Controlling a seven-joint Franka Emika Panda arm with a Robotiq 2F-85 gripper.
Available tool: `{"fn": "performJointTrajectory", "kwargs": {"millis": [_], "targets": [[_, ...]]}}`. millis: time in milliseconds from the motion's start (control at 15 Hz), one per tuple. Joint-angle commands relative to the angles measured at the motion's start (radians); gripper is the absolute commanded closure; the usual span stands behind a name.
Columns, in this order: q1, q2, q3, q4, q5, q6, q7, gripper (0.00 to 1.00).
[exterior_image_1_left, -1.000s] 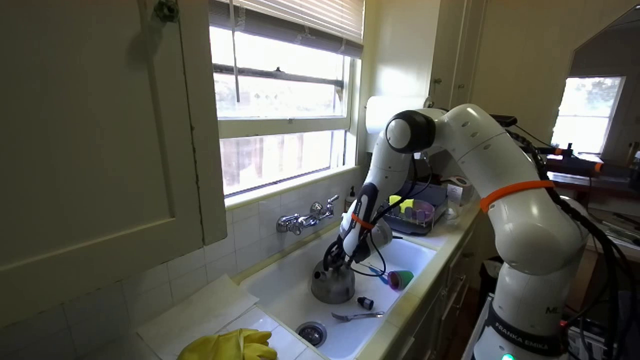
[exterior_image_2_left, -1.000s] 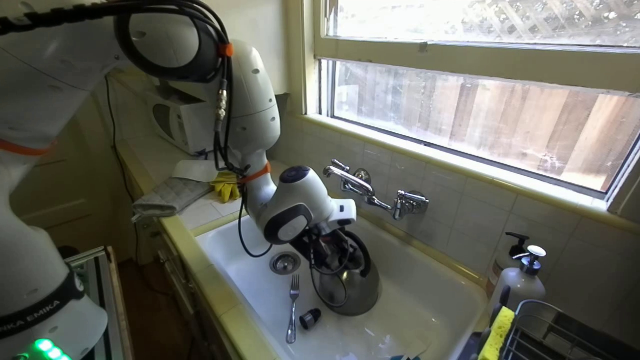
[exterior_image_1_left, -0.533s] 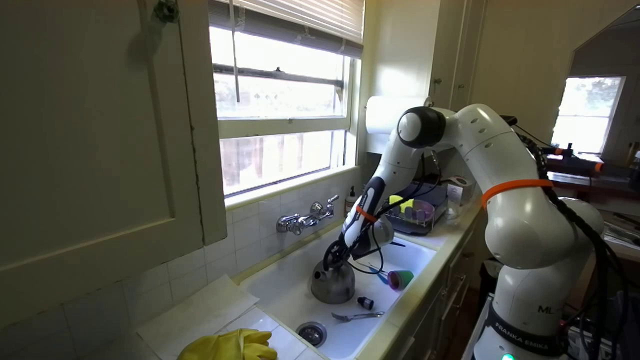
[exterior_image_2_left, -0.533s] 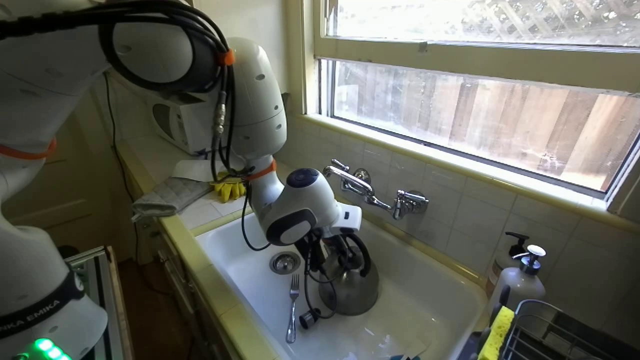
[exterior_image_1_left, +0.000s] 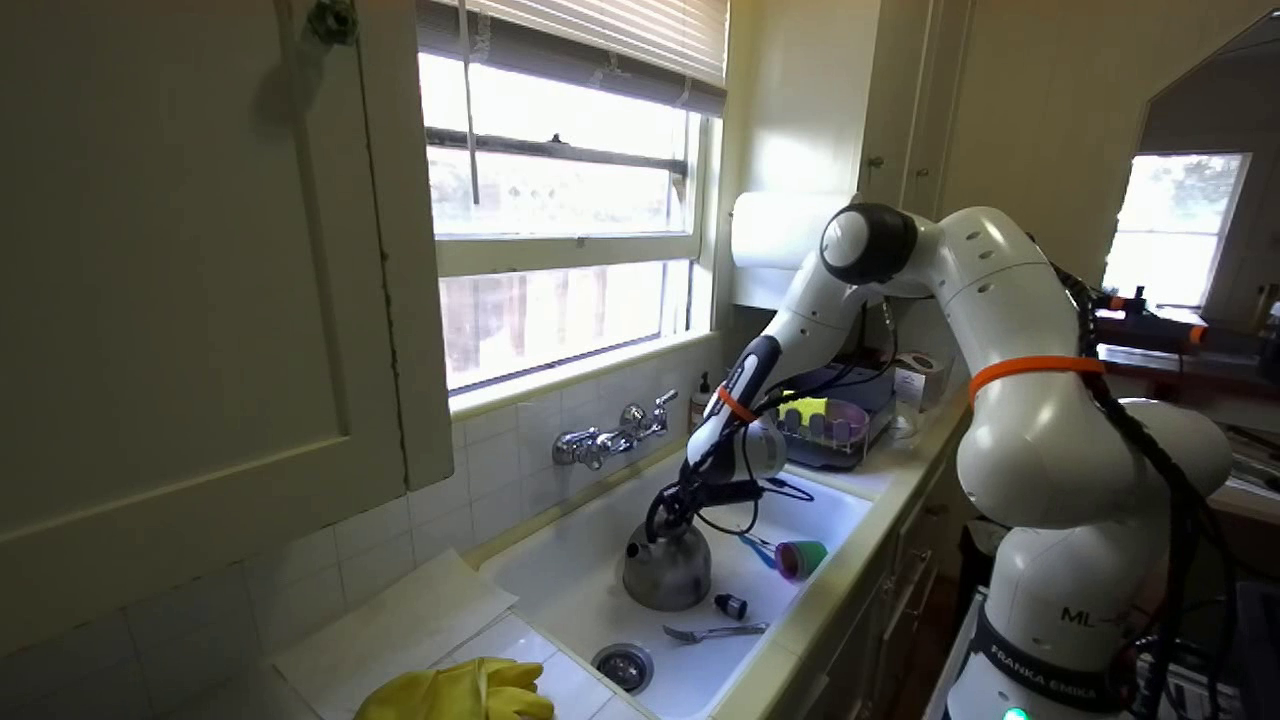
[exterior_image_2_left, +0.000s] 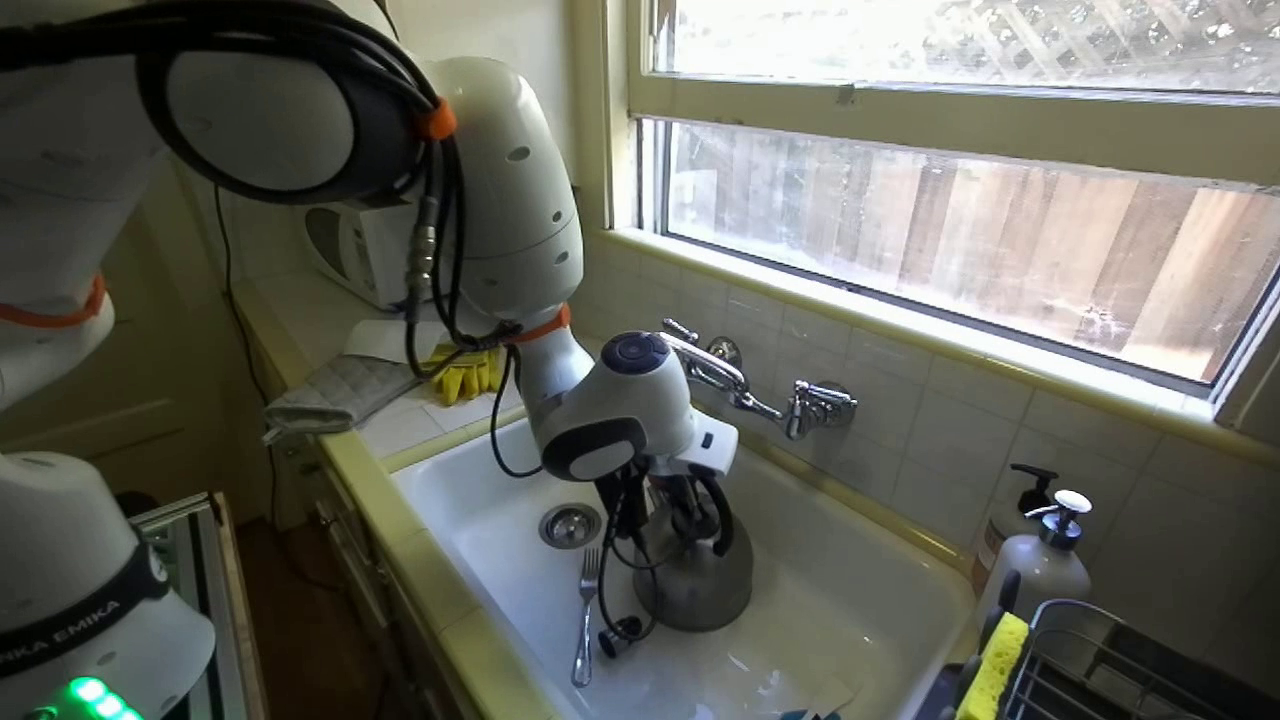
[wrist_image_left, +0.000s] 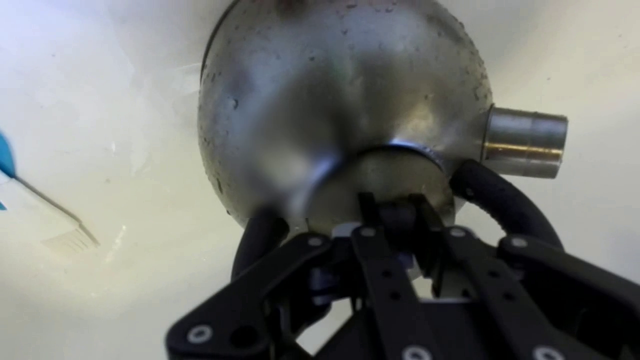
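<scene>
The jaws are standing narrow, and in the wrist view they're apparently pinching the dark lid knob (wrist_image_left: 398, 220) of a steel kettle (wrist_image_left: 345, 90) — that grip is looking to me like the step in hand. Whether the lid (wrist_image_left: 385, 172) is sitting fully seated, I can't tell. The black handle (wrist_image_left: 505, 205) is arching close beside the jaws, so the next move is calling, I'd judge, for a firm pinch and a careful path clear of that arch, without tipping the kettle. The kettle itself is standing upright in the white sink (exterior_image_2_left: 850, 580), its short spout (wrist_image_left: 527, 142) sticking out to one side. Near it a small dark cylinder (exterior_image_1_left: 731, 606) and a fork (exterior_image_1_left: 716, 633) are lying on the sink's floor — and a cup (exterior_image_1_left: 812, 556) is lying on its side farther along. The faucet (exterior_image_2_left: 712, 370) is jutting out above the sink, and yellow gloves (exterior_image_1_left: 455, 690) are resting on the surface (exterior_image_1_left: 580, 690) beside it.
</scene>
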Motion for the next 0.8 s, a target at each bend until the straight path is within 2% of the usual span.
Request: {"fn": "performJointTrajectory", "kwargs": {"millis": [0, 400, 667, 733], "targets": [[0.025, -0.014, -0.019, -0.002, 0.085, -0.075, 0.059, 0.95], [0.059, -0.024, -0.034, 0.018, 0.220, -0.132, 0.140, 0.95], [0.137, -0.048, -0.112, 0.048, 0.277, -0.230, 0.172, 0.95], [0.138, -0.048, -0.114, 0.059, 0.287, -0.269, 0.165, 0.95]]}}
